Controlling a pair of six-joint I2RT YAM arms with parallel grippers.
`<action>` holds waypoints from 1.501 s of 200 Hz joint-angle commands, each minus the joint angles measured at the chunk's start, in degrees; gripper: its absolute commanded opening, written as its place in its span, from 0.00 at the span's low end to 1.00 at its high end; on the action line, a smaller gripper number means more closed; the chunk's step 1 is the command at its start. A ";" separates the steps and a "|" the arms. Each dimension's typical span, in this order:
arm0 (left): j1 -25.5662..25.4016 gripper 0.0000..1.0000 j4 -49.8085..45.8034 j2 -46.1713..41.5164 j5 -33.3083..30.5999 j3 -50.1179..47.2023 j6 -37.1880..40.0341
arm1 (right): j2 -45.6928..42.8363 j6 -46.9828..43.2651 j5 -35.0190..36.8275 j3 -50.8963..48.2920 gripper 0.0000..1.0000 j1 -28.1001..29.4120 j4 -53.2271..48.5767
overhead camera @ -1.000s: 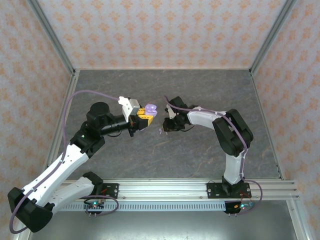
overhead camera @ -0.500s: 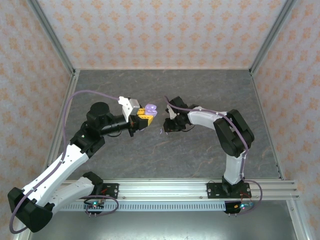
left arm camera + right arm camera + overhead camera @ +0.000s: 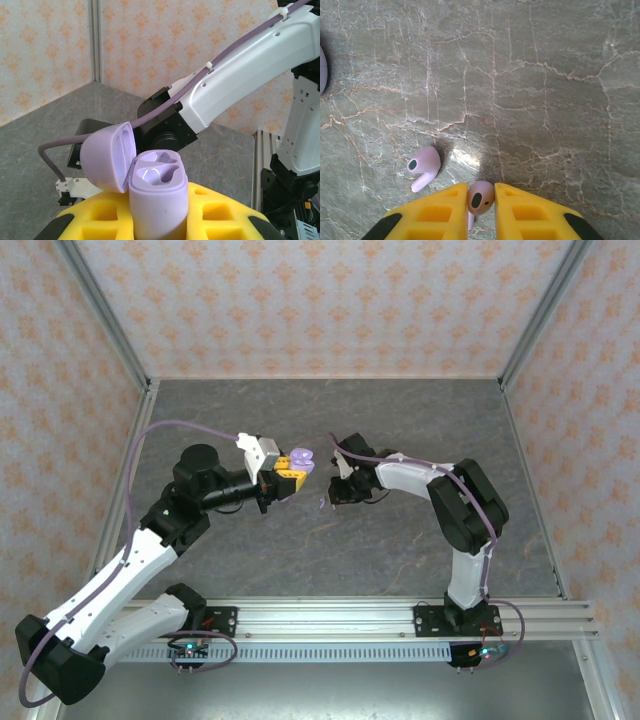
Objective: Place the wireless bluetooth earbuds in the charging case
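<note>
Grey marble tabletop (image 3: 545,75) beneath | my right claw (image 3: 481,190) pinched shut on one lilac earbud (image 3: 481,198) | second earbud (image 3: 425,165) lies just left of it, apart | my left claw (image 3: 290,472) clamps lilac charging case (image 3: 155,197), lid (image 3: 107,157) hinged open

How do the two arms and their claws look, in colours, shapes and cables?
The left arm and the right arm have white shells and black joints. A lilac cable runs along each. The left claw and the right claw have yellow fingers with rectangular recesses and black corners.
</note>
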 commanded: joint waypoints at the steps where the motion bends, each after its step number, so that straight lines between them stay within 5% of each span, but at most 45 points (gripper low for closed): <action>1: -0.62 0.09 -0.46 -1.11 -1.10 0.97 0.37 | -2.47 -0.67 -0.43 0.31 0.17 0.53 0.05; 158: -0.67 0.06 21.12 1.43 1.26 -3.52 -11.03 | -51.98 0.78 -15.43 -15.78 0.16 -2.58 35.69; 213: -0.76 0.05 28.27 4.60 5.12 -3.36 -15.18 | -54.41 -3.09 -17.32 -11.48 0.16 2.12 36.51; 300: -2.37 0.04 26.18 4.99 6.56 -2.53 -13.53 | -49.51 -8.17 -15.65 -7.24 0.16 5.10 35.25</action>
